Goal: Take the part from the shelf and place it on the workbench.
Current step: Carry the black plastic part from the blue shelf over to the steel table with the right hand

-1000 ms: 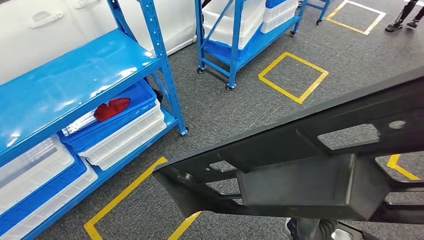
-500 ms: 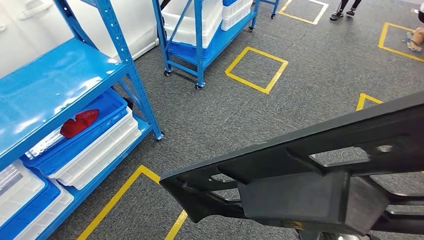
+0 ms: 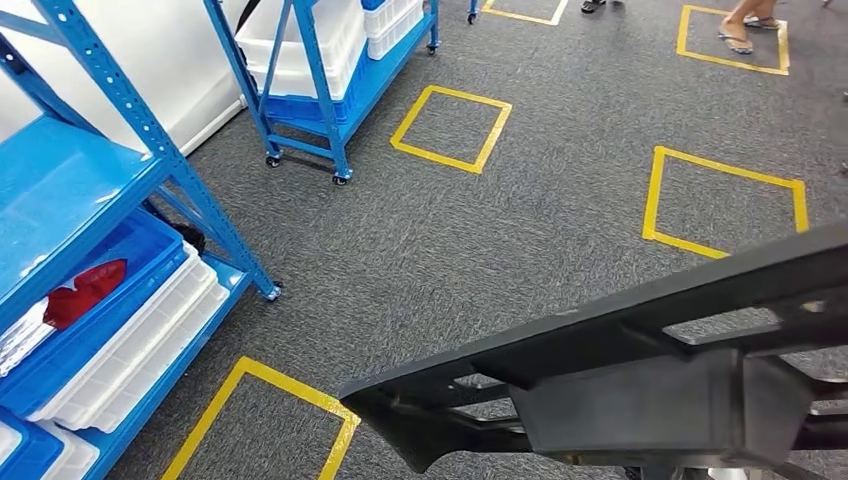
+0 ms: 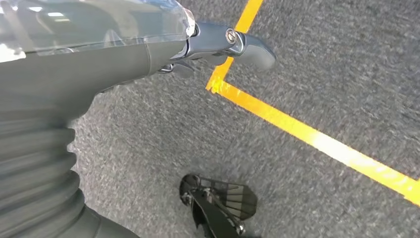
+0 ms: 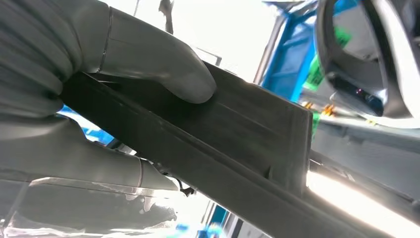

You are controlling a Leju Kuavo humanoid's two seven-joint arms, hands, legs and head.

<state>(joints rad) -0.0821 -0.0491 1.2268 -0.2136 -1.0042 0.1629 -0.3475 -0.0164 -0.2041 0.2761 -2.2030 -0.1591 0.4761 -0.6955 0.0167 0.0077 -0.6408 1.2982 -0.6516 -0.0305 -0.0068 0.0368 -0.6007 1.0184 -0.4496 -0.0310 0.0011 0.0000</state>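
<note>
Head view: we hold a long black plastic frame part with cut-out openings [image 3: 640, 385] low across the picture, above the grey carpet floor [image 3: 560, 200] marked with yellow tape squares [image 3: 452, 128]. To our left stands a blue metal shelf rack [image 3: 150, 150] carrying white and blue plastic bins [image 3: 130, 330], one with a red piece [image 3: 85, 292] inside. In the right wrist view our right hand [image 5: 99, 99] grips the part, thumb pressed on its flat face. In the left wrist view our left hand [image 4: 218, 47] hangs over the carpet, holding nothing, fingers loosely extended.
</note>
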